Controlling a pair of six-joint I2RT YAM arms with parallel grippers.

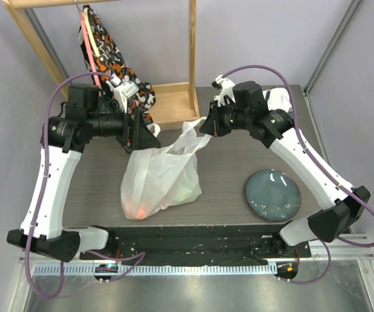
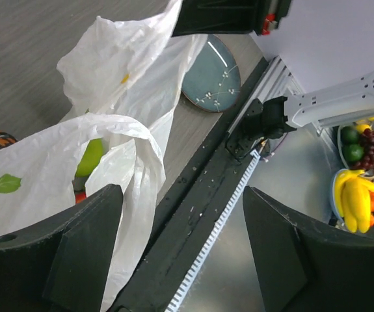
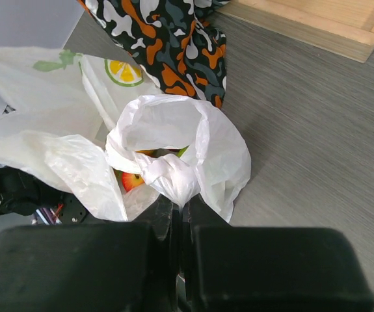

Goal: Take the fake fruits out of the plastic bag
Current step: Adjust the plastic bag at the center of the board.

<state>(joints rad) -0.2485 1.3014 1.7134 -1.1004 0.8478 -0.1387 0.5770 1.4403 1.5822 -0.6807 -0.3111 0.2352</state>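
The grey wood-grain table (image 1: 239, 156) fills most of the overhead view, and a wooden frame (image 1: 192, 58) stands at its far edge. A patterned cloth (image 1: 112, 55) in orange, black and white hangs from that frame, down behind the left arm.

The plastic bag (image 1: 160, 175) sits near the middle of the table, between the two arms and closer to the near edge. It is thin, translucent white and crumpled, and its top is drawn up toward the right arm. To its right, apart from it, a round blue-grey plate (image 1: 272, 194) lies flat on the table.

The right gripper (image 3: 180, 218) has its jaws pressed together on a bunched twist of the bag's top edge (the plastic bulges out just above the fingertips). The bag's mouth stands open as a loop in front of it. The left gripper (image 2: 181, 214) has its jaws spread wide and grips nothing. One handle loop of the bag hangs just beside the finger on the left of its wrist view; whether they touch cannot be told.

The fake fruits (image 3: 131, 181) are inside the bag. A red-and-yellow piece and a sliver of green show through the open mouth. From above, a reddish-orange glow shows through the plastic at the bag's near-left corner.
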